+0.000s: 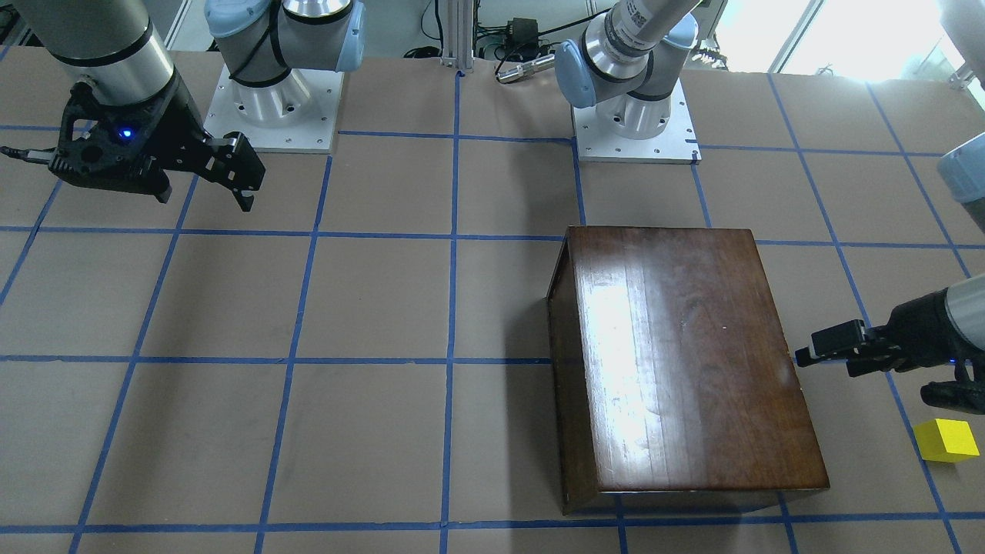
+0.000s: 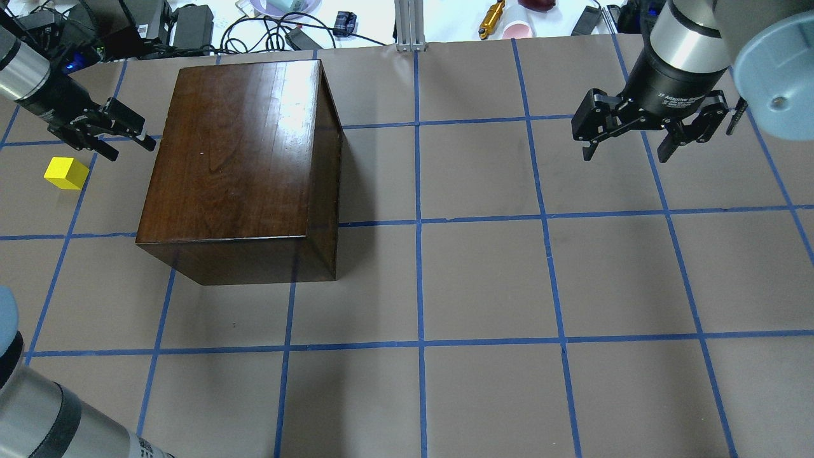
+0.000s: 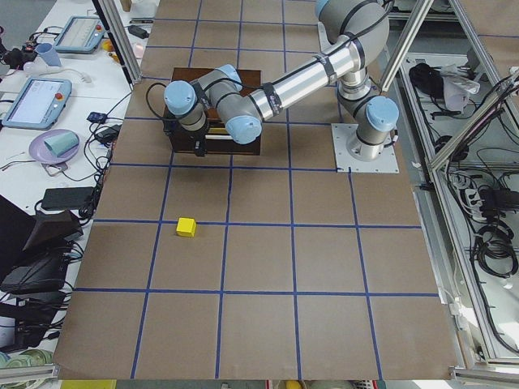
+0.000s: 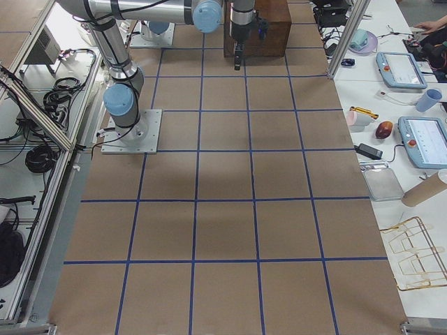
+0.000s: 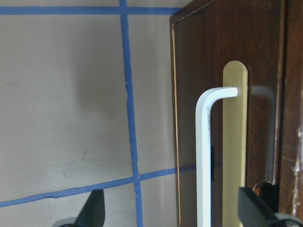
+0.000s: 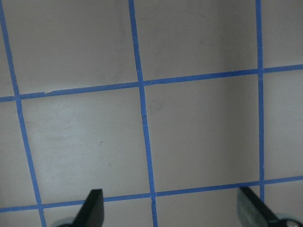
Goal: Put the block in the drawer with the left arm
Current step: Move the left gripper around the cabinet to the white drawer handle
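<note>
The yellow block (image 2: 65, 173) lies on the table to the left of the dark-brown wooden box (image 2: 241, 152); it also shows in the front view (image 1: 945, 440). The drawer is shut. Its dark front board (image 5: 189, 94) with the white pull (image 5: 204, 156) takes up the right part of the left wrist view. My left gripper (image 2: 133, 151) is open and empty. It hovers just off the box's drawer side, and its fingers (image 5: 92, 210) stand to either side of the pull without touching it. The block is a short way beside this gripper. My right gripper (image 2: 626, 152) is open and empty, hanging above bare table at the far right.
The table is brown with a blue tape grid. Both arm bases (image 1: 273, 100) (image 1: 635, 123) stand at the robot's edge. Cables, power bricks and small items (image 2: 191, 22) crowd the far edge beyond the box. The left forearm (image 2: 38, 420) crosses the near left corner.
</note>
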Tool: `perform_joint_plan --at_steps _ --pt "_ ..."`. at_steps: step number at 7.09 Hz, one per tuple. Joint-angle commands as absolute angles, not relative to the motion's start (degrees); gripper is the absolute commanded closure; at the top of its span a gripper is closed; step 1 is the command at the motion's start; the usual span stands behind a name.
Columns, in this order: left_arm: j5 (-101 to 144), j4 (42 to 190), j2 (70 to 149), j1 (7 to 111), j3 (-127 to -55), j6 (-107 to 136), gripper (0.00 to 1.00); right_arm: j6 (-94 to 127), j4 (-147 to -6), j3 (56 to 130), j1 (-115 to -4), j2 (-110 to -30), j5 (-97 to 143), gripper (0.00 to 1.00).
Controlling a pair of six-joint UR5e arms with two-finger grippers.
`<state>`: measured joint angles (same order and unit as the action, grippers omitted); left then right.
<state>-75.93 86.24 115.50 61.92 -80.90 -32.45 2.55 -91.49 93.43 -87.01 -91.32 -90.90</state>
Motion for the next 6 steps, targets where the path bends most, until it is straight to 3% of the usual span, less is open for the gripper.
perform_joint_plan --at_steps 1,5,6 --pt "-74.7 86.2 116.3 61.9 -82.5 -32.5 0.00 2.5 -91.5 93.5 -87.0 -91.3 -90.9 0.00" --pt "-74.7 86.1 117.9 61.9 -82.7 -32.5 0.03 2.5 -91.5 93.4 -87.0 -91.3 -90.9 0.00" --pt "-74.7 86.1 117.9 61.9 -82.7 -32.5 0.08 2.5 -91.5 93.4 -87.0 -91.3 -90.9 0.00"
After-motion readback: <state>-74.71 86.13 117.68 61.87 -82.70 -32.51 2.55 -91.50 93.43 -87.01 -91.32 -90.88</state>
